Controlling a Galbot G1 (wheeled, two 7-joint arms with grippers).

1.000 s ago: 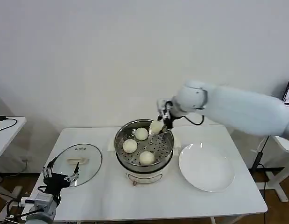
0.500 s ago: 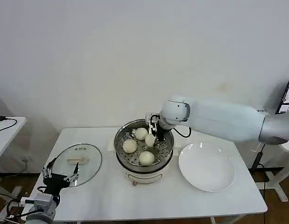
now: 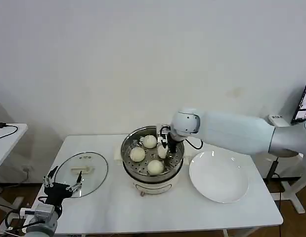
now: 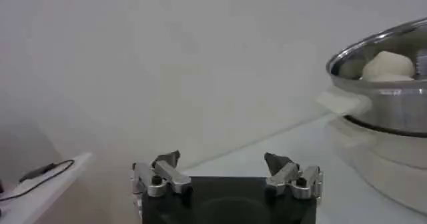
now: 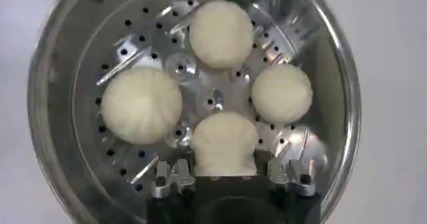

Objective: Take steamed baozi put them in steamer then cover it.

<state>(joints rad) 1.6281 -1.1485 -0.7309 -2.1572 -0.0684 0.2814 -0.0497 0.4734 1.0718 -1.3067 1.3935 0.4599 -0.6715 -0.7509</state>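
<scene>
Lowering bun 4 point(image 5: 224, 142) onto the perforated tray of the steamer point(image 3: 127, 148), my right gripper point(image 3: 163, 149) pinches it at the tray's right side beside the other 3. I should open only once it rests flat, then lift straight up. My left gripper point(image 3: 64, 184) waits open by the glass lid point(image 3: 83, 171).

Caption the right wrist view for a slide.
Right pincer lowers the fourth baozi onto the steamer tray beside three others.
</scene>
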